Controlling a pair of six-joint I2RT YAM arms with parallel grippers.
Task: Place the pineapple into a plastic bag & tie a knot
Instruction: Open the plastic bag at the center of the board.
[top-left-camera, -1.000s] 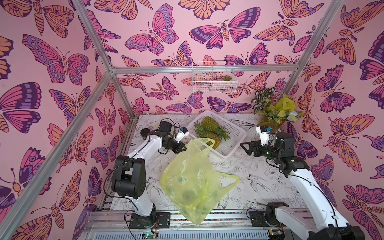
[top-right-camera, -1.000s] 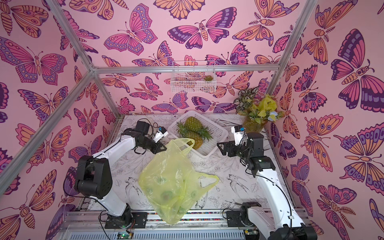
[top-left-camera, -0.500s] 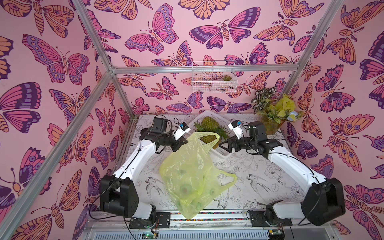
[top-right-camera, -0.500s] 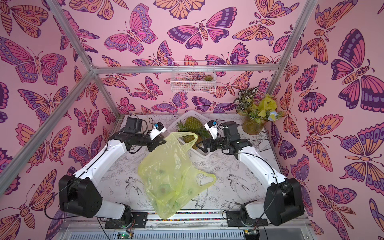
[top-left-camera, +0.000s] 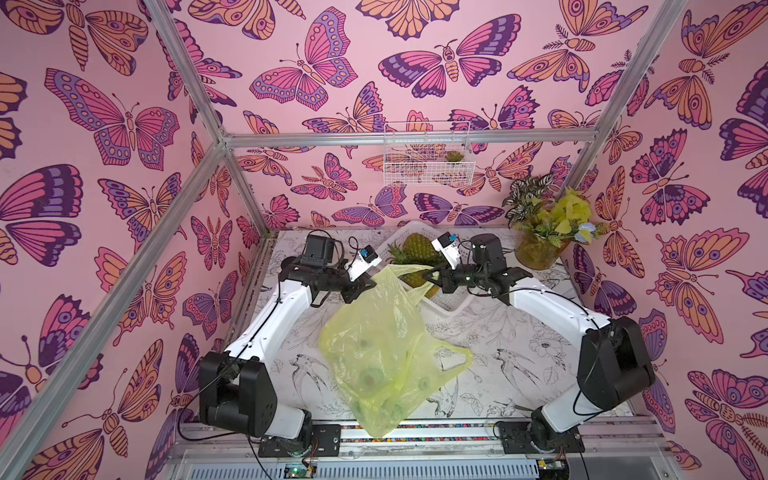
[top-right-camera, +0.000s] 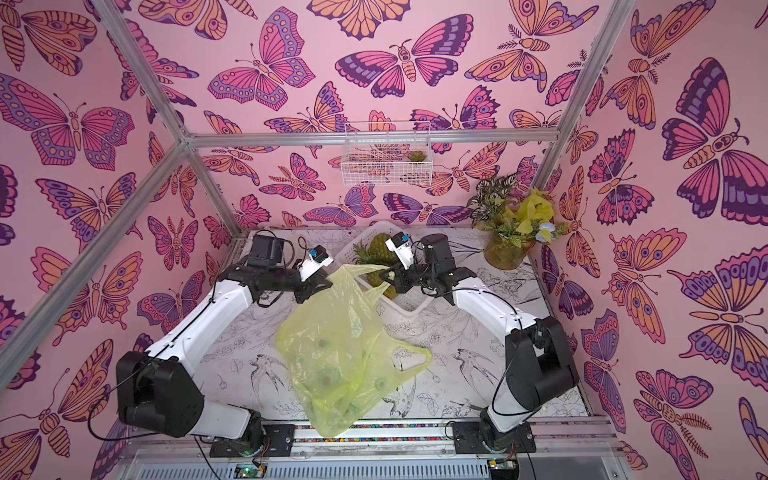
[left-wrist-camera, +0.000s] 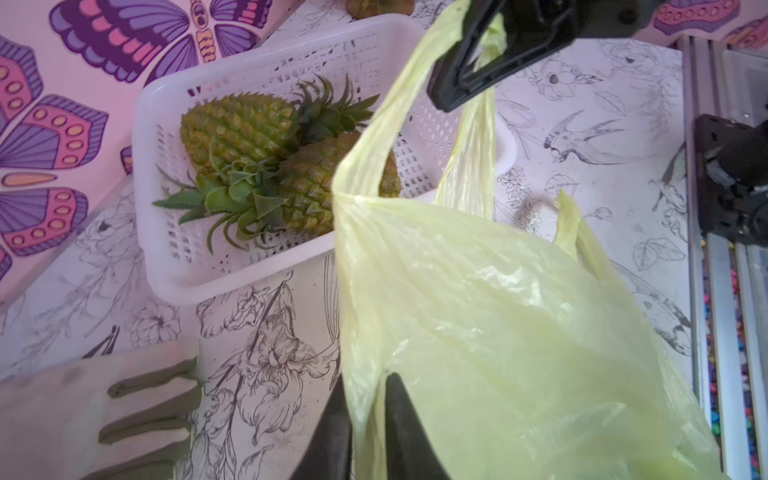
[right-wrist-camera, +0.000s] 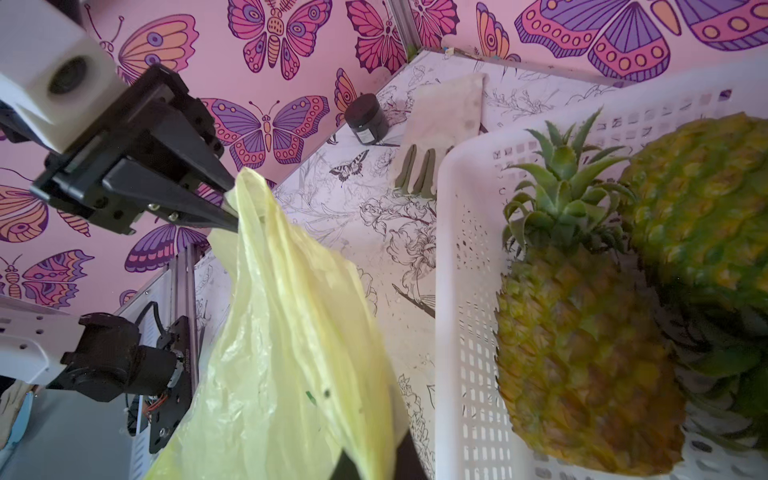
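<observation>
The left hand (top-left-camera: 371, 286), just left of the white basket (top-left-camera: 453, 306), pinches the top edge of the plastic bag (top-left-camera: 374, 353). The bag hangs from there down onto the table (top-left-camera: 523, 357) in front of the basket. The right hand (top-left-camera: 430, 275), over the basket's near edge, is clenched on a bag handle. Both pineapples (left-wrist-camera: 241, 133) lie in the basket.

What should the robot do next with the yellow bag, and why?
Probably pull its arms apart a little to open the mouth of the plastic bag. The left fingers and right fingers each pinch its top, and both pineapples lie in the white basket.
</observation>
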